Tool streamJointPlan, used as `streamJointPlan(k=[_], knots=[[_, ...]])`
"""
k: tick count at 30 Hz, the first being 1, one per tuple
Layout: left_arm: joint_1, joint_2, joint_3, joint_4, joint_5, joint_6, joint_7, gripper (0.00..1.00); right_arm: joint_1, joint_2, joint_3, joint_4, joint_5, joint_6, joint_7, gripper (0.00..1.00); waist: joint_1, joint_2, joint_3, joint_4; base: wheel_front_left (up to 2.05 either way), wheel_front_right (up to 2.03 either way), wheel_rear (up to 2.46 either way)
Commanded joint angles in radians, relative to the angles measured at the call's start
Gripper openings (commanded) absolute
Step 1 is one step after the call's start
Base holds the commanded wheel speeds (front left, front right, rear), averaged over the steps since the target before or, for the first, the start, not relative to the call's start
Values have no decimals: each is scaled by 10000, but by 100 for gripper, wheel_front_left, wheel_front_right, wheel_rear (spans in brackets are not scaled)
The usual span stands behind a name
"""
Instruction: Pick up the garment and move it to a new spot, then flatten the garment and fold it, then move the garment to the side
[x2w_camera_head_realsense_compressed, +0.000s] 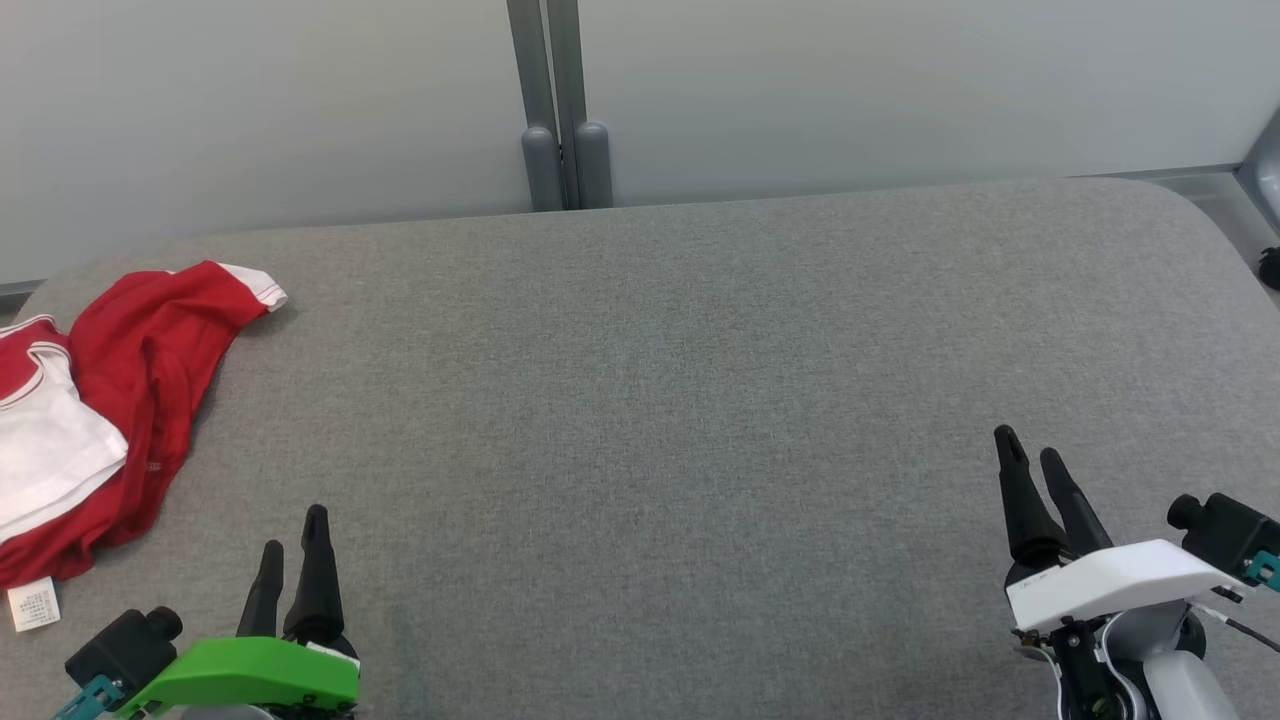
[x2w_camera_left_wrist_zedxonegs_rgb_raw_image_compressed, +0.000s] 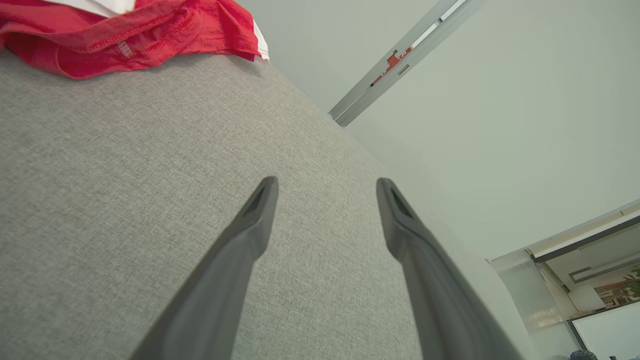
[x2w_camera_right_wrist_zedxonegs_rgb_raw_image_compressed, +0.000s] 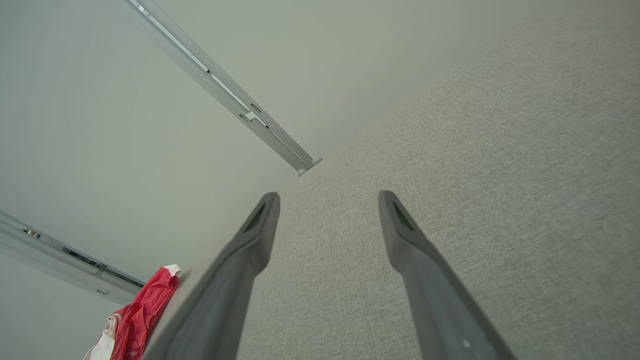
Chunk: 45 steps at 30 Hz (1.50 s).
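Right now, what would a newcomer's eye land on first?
The crumpled red and white garment at the far left edge of the grey table. Then the open, empty grippers at the near corners: left gripper green-cased, right gripper white-cased, both clear of the cloth.

My right gripper with dark fingers spread wide, grey fabric table from 1 to 6 o'clock, pale wall at 9, metal rail at 10, crumpled red and white garment at 8 o'clock

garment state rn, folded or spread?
Neither: the garment lies crumpled in a loose heap at the table's left edge, label sticking out.
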Motion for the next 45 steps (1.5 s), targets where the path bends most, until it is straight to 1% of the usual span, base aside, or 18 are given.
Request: streamJointPlan(k=[1,9,17,24,37,45], knots=[[-7,142,-23,-154,424,55,-124,100,-39,-23,-26,-136,-475,3,-119,100,0,0,7,-1,0,0,0],[112,176,-144,-213,1584,65,-386,100,-30,41,-37,207,-1844,3,-387,100,0,0,14,2,0,0,0],[239,233,-173,-111,2569,116,-621,100,87,36,-48,494,-2902,4,-613,100,0,0,13,27,0,0,0],[315,327,-223,-35,3416,157,-812,100,129,18,99,546,-3624,4,-807,100,0,0,45,40,0,0,0],[441,424,-348,-68,4821,169,-1133,100,282,21,144,246,-4886,4,-1126,100,0,0,42,80,0,0,0],[443,360,-417,-220,5488,199,-1319,100,263,-71,282,90,-5473,4,-1315,100,0,0,66,99,0,0,0]])
